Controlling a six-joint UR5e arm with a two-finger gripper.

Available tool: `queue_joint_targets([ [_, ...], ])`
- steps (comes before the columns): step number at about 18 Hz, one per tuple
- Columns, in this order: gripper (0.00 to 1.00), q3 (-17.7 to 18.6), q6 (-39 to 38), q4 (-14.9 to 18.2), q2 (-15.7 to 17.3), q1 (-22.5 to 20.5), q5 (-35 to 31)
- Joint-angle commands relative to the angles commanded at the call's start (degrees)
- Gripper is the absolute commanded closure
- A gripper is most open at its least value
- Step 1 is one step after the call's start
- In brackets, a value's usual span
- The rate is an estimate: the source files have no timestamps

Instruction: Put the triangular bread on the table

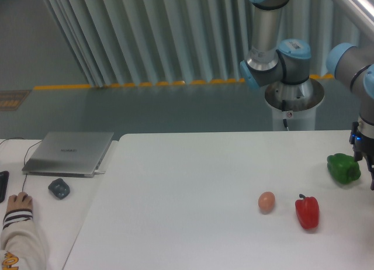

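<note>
The triangular bread does not show in this view; it is hidden or out of frame. The white table [193, 188] fills the lower part of the picture. My gripper [368, 168] hangs at the far right edge, just right of a green pepper [343, 168] and well above the table. The frame edge cuts off most of it. Only dark parts of its body and one finger show, so I cannot make out its opening or anything between its fingers.
A red pepper [307, 211] and a small brownish egg [266, 201] lie on the table's right side. A silver laptop [70, 153], a dark mouse [59, 189] and a person's hand [18, 207] are on the adjoining desk at left. The robot base [292, 100] stands behind the table.
</note>
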State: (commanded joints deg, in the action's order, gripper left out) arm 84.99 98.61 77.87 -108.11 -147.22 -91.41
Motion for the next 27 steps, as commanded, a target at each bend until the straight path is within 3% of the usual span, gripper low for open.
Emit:
queue_joint_targets([
  [9, 0.00, 1.3, 1.3, -0.1, 0.9, -0.2, -2.4],
  [11, 0.00, 4.2, 0.4, -2.1, 1.8, -1.2, -6.1],
  [14, 0.00, 7.1, 0.8, -5.1, 3.5, -3.4, -6.0],
  [19, 0.00, 6.6, 1.6, -5.3, 4.4, -6.6, -6.3],
  [24, 0.00, 4.3, 13.5, -4.9, 4.3, -11.3, -6.3],
  [27, 0.00, 3.6, 19.0, -6.1, 1.9, -12.5, -6.2],
])
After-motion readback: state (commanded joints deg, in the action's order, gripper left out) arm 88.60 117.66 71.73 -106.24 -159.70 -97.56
